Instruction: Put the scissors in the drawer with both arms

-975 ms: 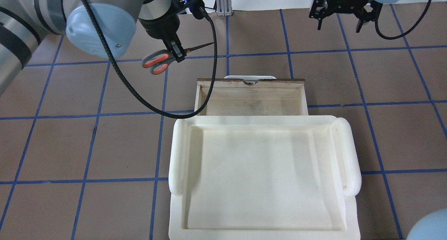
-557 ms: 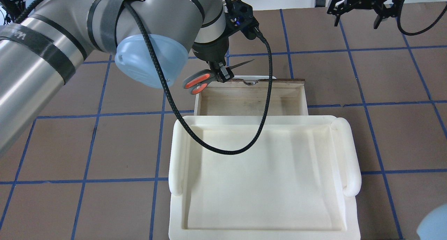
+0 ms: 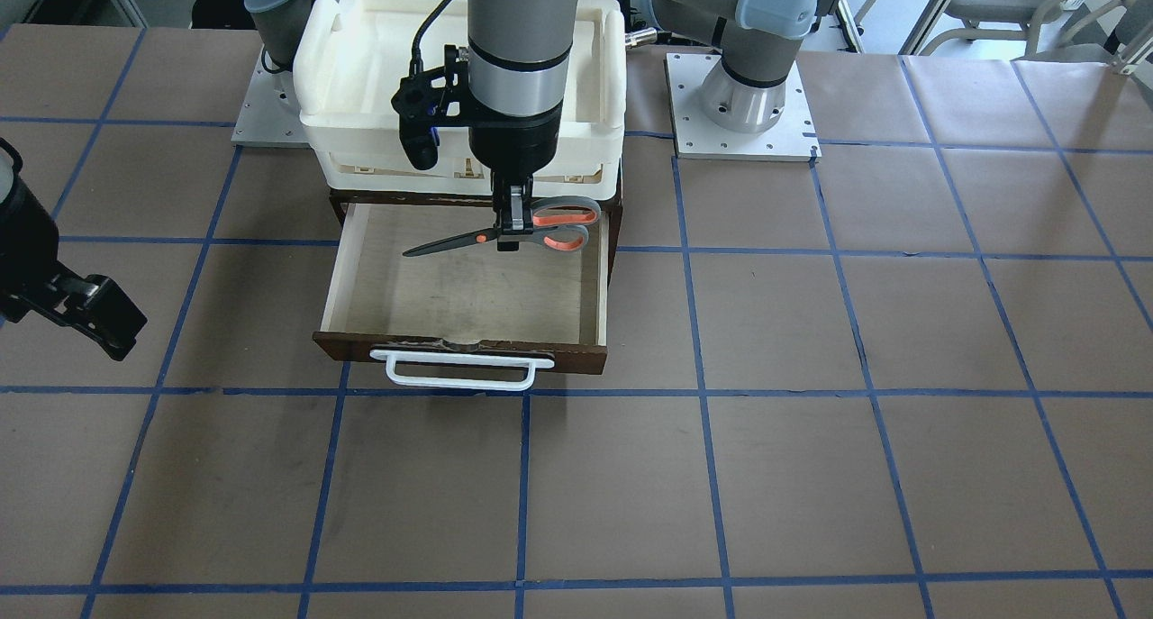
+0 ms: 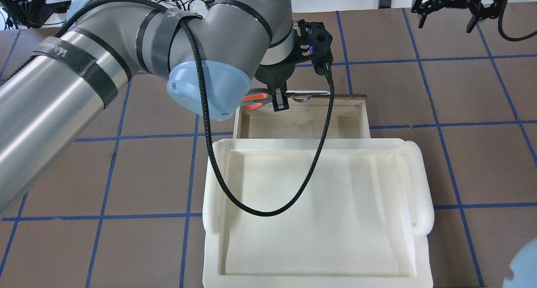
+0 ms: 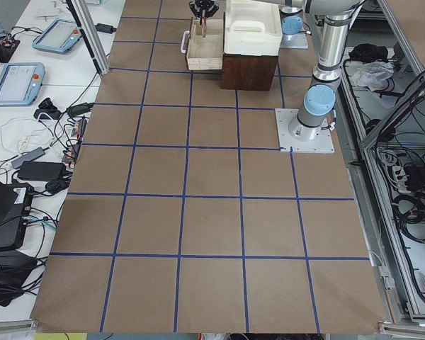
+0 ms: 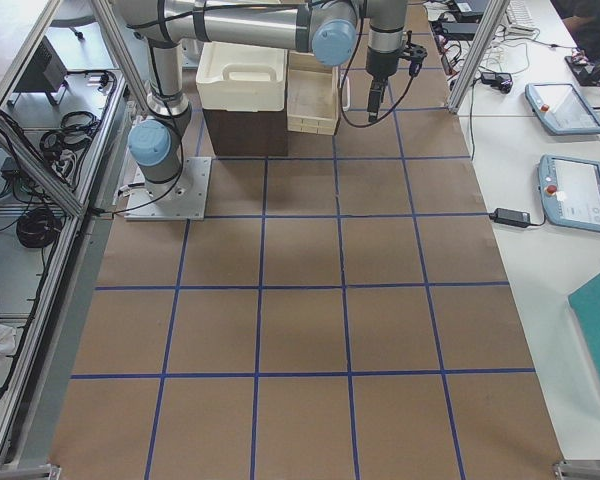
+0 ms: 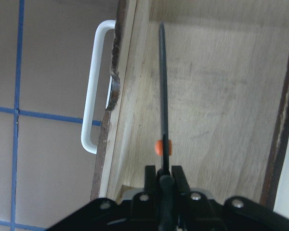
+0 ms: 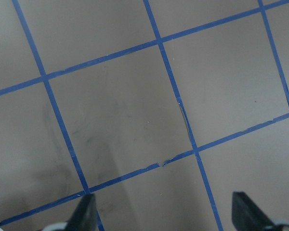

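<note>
My left gripper is shut on the scissors, gripping them near the pivot. It holds them level above the open drawer, blades pointing across it. The scissors' grey handles with orange lining show in the overhead view beside the gripper. In the left wrist view the closed blades hang over the pale drawer floor, with the white bar handle to the side. My right gripper is open and empty, far from the drawer over bare table; its fingertips show wide apart.
A white foam tray sits on the dark cabinet above the drawer, covering the drawer's rear part. The brown table has a blue tape grid. The left arm's black cable loops over the tray.
My left arm has carried the scissors to the right, from beside the drawer's corner to above its open interior. My right gripper has drifted farther right and away.
</note>
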Motion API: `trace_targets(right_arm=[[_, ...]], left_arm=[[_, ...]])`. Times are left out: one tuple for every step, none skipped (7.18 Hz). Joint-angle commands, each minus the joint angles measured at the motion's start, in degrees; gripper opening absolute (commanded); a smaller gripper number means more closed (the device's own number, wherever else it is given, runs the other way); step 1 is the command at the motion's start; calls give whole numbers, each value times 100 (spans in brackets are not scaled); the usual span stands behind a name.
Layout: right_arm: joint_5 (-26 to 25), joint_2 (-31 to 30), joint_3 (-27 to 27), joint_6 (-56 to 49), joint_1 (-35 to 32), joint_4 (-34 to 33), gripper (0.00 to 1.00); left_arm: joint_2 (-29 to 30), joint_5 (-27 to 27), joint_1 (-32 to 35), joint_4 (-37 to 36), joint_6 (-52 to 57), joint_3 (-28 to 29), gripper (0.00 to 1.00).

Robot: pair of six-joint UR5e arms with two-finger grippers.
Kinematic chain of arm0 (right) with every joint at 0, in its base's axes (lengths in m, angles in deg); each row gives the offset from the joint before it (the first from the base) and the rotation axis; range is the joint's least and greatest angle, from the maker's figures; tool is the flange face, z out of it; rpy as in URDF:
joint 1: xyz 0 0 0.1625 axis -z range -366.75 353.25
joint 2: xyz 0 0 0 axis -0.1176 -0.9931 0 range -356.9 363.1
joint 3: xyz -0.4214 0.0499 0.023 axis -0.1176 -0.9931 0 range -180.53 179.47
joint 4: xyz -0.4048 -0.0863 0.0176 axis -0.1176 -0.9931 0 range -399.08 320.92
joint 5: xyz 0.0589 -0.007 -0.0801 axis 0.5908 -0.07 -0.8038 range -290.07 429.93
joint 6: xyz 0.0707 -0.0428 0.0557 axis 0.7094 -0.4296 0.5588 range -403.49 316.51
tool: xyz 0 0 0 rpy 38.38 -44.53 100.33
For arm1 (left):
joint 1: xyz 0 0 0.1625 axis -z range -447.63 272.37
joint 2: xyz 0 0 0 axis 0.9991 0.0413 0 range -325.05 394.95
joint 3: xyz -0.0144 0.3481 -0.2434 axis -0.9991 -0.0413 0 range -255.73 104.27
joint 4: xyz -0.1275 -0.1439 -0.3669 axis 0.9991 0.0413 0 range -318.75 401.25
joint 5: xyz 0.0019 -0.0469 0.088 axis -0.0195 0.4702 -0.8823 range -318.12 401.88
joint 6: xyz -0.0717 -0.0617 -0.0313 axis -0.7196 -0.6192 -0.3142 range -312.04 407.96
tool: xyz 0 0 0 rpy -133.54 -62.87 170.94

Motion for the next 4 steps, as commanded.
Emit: trace_targets(right_arm=[[50, -106, 9, -15, -8, 11, 100], [207, -185, 61, -32, -34, 46, 100], [722, -273, 149, -59, -69, 168, 100], [980, -370, 297, -198, -69, 178, 100]], left_arm=[[212, 34, 62, -128, -28, -10, 8], [230, 61, 89, -128, -133, -71, 8], [205, 61, 107, -154, -186, -184, 8], [222, 52, 150, -154, -178, -238, 9]])
